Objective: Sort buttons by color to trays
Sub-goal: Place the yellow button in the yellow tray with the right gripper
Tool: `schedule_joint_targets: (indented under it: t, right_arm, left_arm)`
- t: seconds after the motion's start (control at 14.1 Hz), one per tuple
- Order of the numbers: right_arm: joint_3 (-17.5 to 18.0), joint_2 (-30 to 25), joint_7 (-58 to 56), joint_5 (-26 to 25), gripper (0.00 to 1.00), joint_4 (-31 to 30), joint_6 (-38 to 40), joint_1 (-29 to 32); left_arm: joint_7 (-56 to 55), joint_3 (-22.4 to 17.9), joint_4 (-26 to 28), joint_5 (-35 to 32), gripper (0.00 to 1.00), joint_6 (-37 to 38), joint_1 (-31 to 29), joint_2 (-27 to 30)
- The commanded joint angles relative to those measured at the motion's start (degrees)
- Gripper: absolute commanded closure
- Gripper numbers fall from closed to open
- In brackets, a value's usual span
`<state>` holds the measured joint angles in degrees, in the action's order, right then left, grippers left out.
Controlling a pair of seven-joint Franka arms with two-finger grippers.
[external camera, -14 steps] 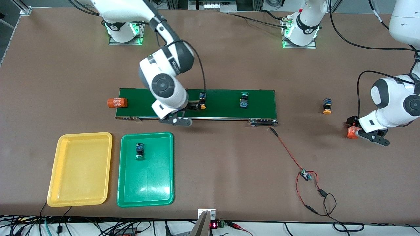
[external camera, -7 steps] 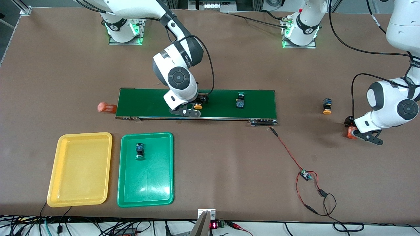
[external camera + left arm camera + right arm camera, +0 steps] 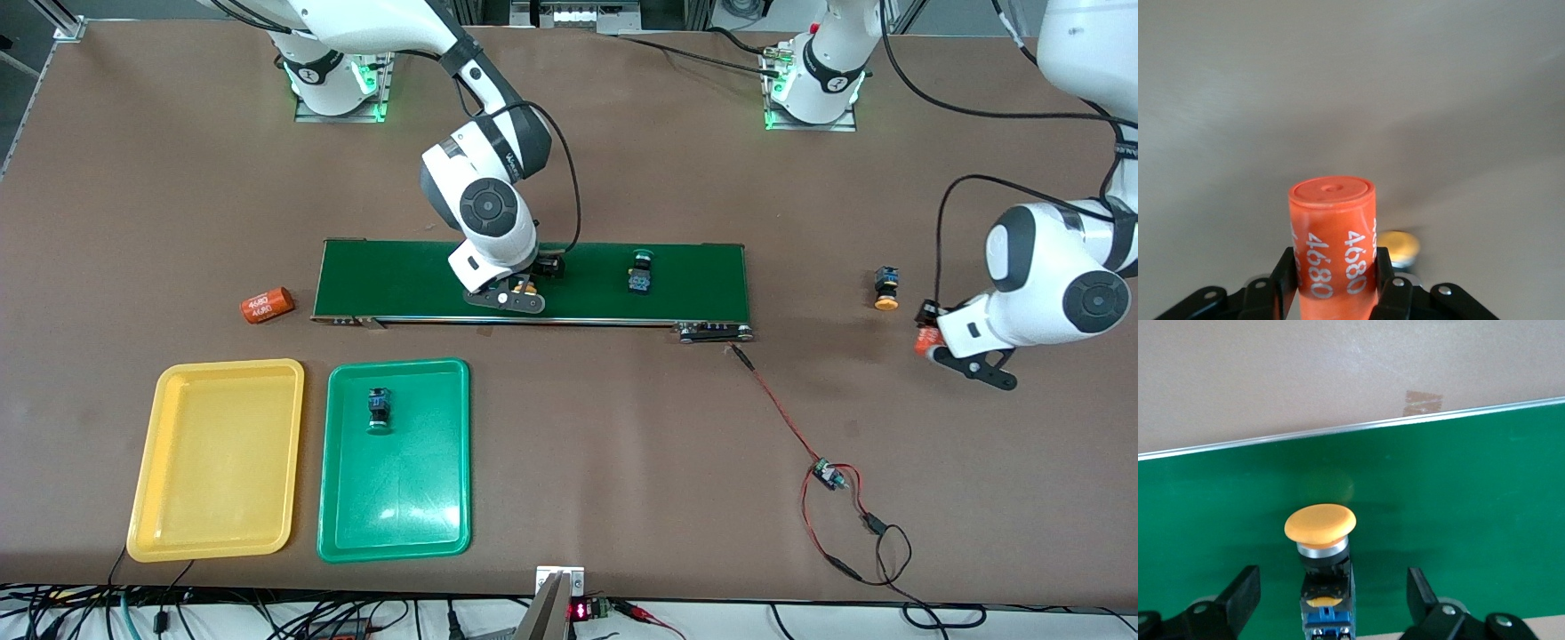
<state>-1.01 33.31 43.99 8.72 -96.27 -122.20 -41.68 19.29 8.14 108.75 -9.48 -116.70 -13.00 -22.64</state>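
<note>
2 buttons lie on the belt (image 3: 427, 280), an orange one (image 3: 1320, 523) between the right gripper's (image 3: 1331, 593) spread fingers and a green one (image 3: 640, 271) nearer the left arm's end, a 3rd green (image 3: 379, 410) sits in the green tray (image 3: 444, 524) beside the yellow tray (image 3: 147, 533), a 4th orange (image 3: 885, 288) lies on the table near the left gripper (image 3: 1336, 283), which pinches an orange cylinder (image 3: 1333, 233).

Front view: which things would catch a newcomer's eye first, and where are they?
The right hand is down on the long dark-green belt, open around an orange-yellow button. At the left arm's end of the table, the left hand is shut on an orange cylinder. One green button lies in the green tray.
</note>
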Motion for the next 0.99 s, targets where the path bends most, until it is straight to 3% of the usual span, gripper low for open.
schedule_joint_targets:
  t: [0.0,0.14,0.35,0.64,0.92]
  right_arm:
    - [-0.5,-1.8,0.7,0.2,0.64,-1.9,-0.1,-0.3]
    - [-0.5,-1.7,0.0,0.4,0.83,-2.2,0.2,0.2]
    - [-0.5,-0.9,-0.3,0.4,0.99,-1.9,0.0,0.3]
    - [-0.7,-2.5,-0.5,1.1,1.00,3.0,1.4,4.9]
    - [-1.5,-2.1,-5.3,0.3,1.00,13.3,10.2,11.6]
  left_arm:
    - [-10.2,4.9,0.9,4.8,0.78,5.2,0.9,2.3]
    - [-17.8,8.8,1.1,8.2,0.78,5.7,2.4,2.2]
    - [-26.4,14.2,1.1,8.6,0.78,5.5,3.9,1.7]
    - [-35.5,20.6,1.7,9.3,0.77,4.9,4.8,1.5]
    - [-48.0,23.7,3.7,9.5,0.77,-2.7,7.3,-1.3]
